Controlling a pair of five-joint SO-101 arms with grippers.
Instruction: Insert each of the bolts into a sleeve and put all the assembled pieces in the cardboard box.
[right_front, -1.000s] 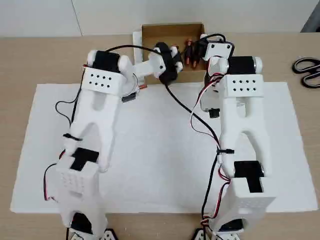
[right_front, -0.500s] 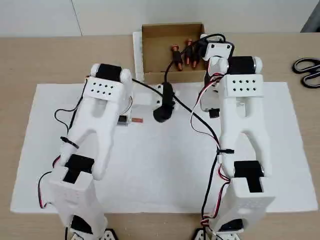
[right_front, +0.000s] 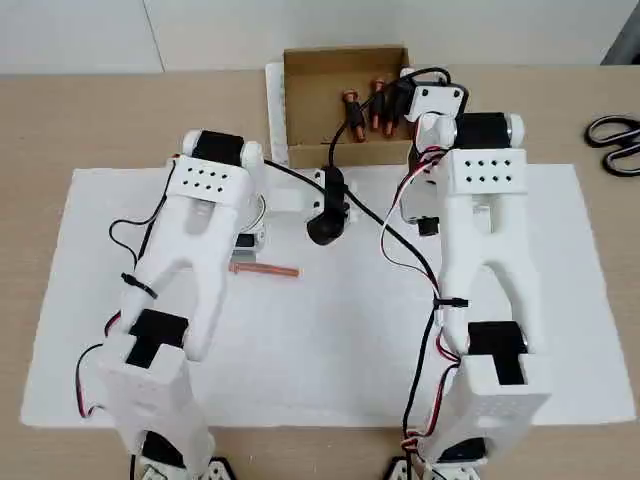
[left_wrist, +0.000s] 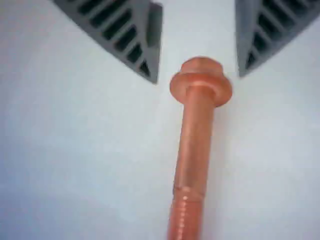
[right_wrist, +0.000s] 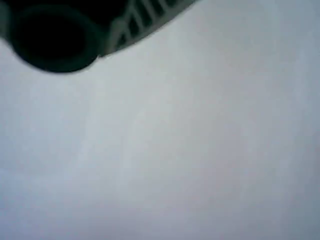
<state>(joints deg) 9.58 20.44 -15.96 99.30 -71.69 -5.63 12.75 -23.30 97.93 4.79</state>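
Jaws of the left gripper (left_wrist: 197, 75): apart, nothing clamped. They straddle the flanged head of one copper bolt (left_wrist: 197, 145).
- The bolt lies flat on the white mat (right_front: 320, 340). Its shaft runs straight away from the jaws, so the head end is nearest them.
- From the high view its long axis runs across the table, and one end is tucked beside the left arm. The left arm is the nearer one; the right arm is well apart from the bolt.
- Judgement: the coming move turns on closing across the head or the upper shaft, square to that axis.

Cardboard box (right_front: 300, 90), at the far edge of the mat: assembled pieces (right_front: 350, 105) inside, at least three. The right arm's wrist hides part of the box, so the count is uncertain.

Right gripper (right_wrist: 107, 37): state cannot be told. A black round-ended piece, probably a sleeve (right_wrist: 50, 42), sits at it above the mat.

Counts:
- loose bolts: one
- sleeve outside the box: one
- scissors (right_front: 615, 140), on bare table at far right: one pair
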